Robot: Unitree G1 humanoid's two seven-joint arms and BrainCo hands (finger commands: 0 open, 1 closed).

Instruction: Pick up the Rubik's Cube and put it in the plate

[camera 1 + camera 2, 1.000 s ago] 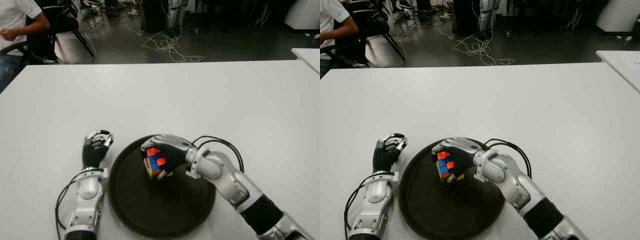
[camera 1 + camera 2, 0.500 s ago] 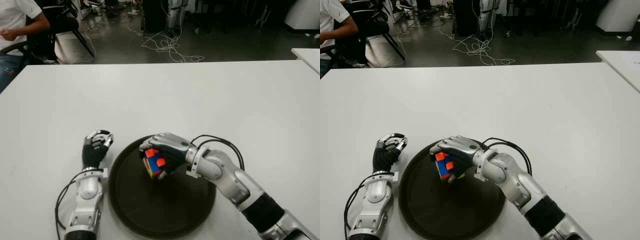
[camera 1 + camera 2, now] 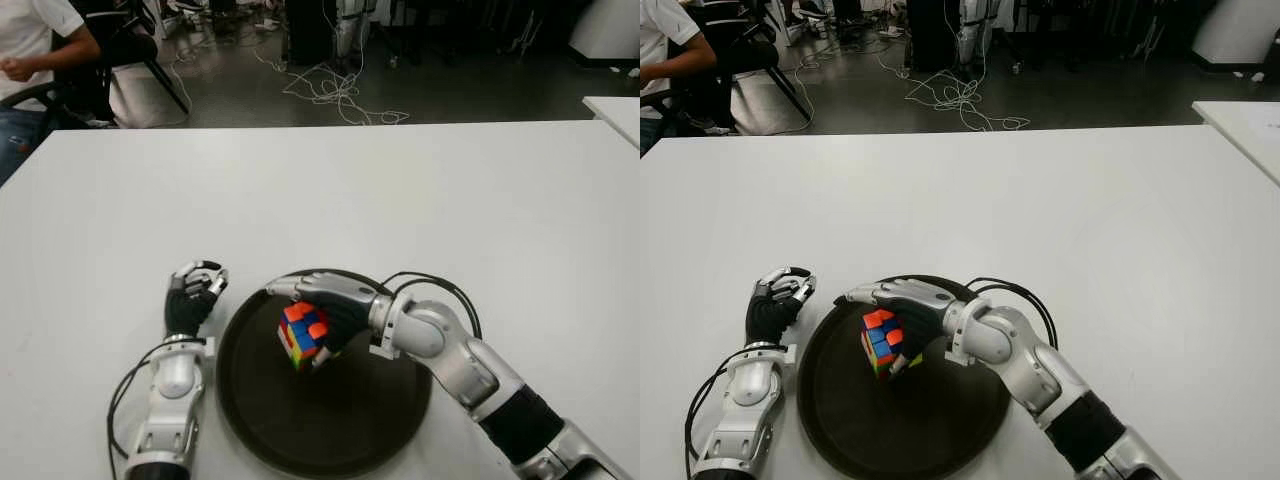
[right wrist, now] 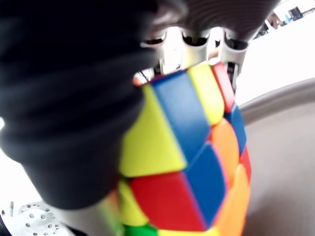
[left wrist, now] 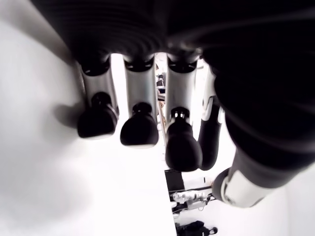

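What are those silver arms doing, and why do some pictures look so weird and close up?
Those arms belong to a robot. Two pictures come from cameras in its head, looking down at a white table. The other two come from cameras on its wrists, so the fingers look huge. The right hand is over a dark round plate, with its fingers opened to let go of a colourful Rubik's Cube, seen very close in the right wrist picture. The left hand shows beside the plate, on its left, curled and holding nothing. A person sits far back at the left.
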